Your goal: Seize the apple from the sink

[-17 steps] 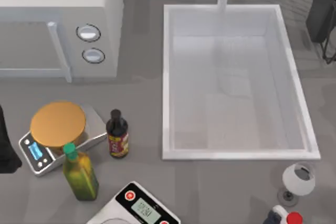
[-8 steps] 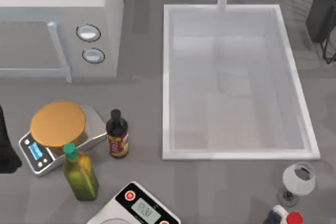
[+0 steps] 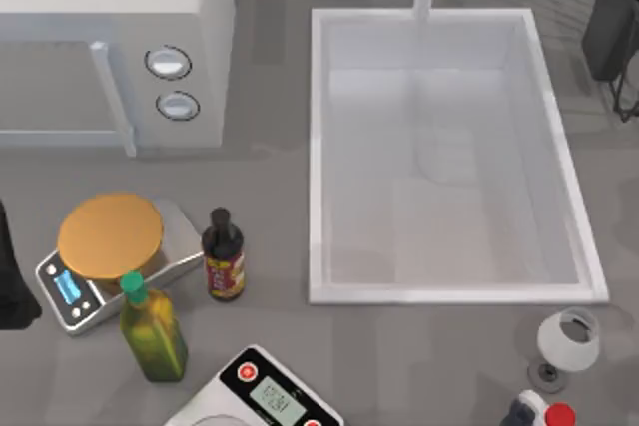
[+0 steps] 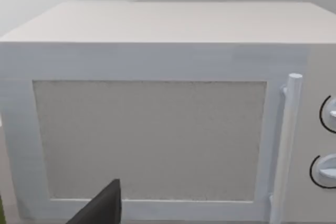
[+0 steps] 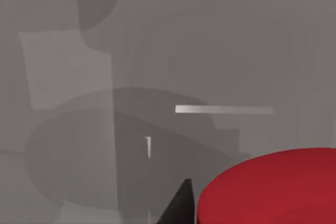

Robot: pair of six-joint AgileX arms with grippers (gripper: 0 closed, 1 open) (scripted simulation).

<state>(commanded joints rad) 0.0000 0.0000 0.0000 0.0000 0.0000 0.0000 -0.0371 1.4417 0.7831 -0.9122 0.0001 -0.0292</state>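
A: Top view. What differs from a second ago?

B: Nothing that I can mark. The sink (image 3: 318,157) sits in the right half of the table, faucet post at its far rim, pale floor bare, same as before. My right arm (image 3: 611,17) stays out of view and my left arm (image 3: 10,281) at the left edge.

A: What does that mean for the task?

B: No visible progress in this half second. I judge the pick is either done or stalled.

A: Any writing?

B: The dark sauce bottle (image 3: 223,256) has a red-and-yellow label. The white scale (image 3: 262,394) at the near edge has a lit display. Both are too small to read.

A: Left wrist view.

B: It faces the white microwave (image 4: 152,135), door and handle. The left gripper (image 4: 102,208) is a dark wedge, and I cannot tell whether it is spread or pressed together. No lettering.

A: Right wrist view.

B: The right gripper (image 5: 178,205) is a dark tip over grey ground. Just beside it is a smooth red curve, probably the apple (image 5: 268,187). I cannot tell whether the pincer pinches it or merely nears it. No writing.
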